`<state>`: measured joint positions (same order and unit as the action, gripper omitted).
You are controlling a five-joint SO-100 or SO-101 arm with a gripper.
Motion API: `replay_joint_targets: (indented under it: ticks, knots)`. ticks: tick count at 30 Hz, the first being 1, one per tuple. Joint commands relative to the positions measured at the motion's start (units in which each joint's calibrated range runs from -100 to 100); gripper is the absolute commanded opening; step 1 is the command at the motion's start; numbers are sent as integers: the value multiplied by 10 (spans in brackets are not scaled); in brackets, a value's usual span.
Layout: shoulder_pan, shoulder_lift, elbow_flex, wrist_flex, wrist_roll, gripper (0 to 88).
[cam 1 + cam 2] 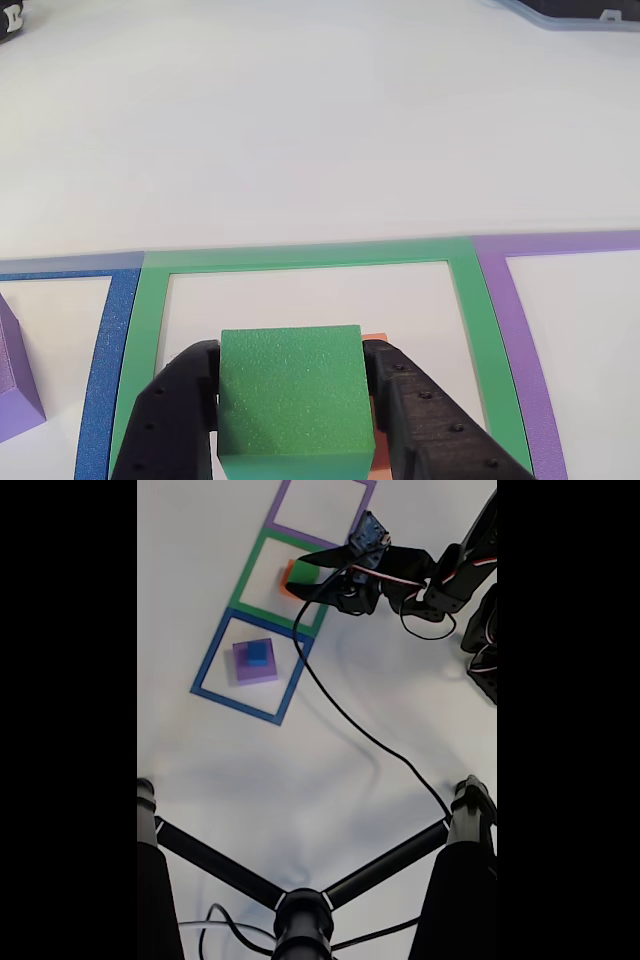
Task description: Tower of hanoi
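Green block: gripped between the two black fingers of the end effector, one finger pressed on each side face; in the fixed view it shows as a green patch just ahead of the arm.
End effector: pinching the green block, fingers spread only as wide as the block.
Orange block: a thin sliver shows behind and under the green block's right side in the other view; in the fixed view its orange edge sticks out beside the green block, inside the green tape square.
Whether green rests on orange: cannot tell.
Purple slab: inside the blue tape square, well apart from the end effector; its corner shows at the left edge of the other view.
Blue cube: on top of the purple slab.
Purple tape square: next to the green one, toward the far edge of the surface.
Cable: runs from the arm across the white surface toward the black tripod legs.
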<state>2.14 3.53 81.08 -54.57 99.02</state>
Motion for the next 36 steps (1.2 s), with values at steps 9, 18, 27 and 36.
replay_joint_targets:
  ticks: [9, 18, 27, 36]
  knots:
    - [15, -163, -51, 190, 10, 51]
    - [38, -291, -137, 399, 10, 52]
    - [99, -391, -295, 729, 10, 56]
    - [176, -413, -546, 1101, 10, 55]
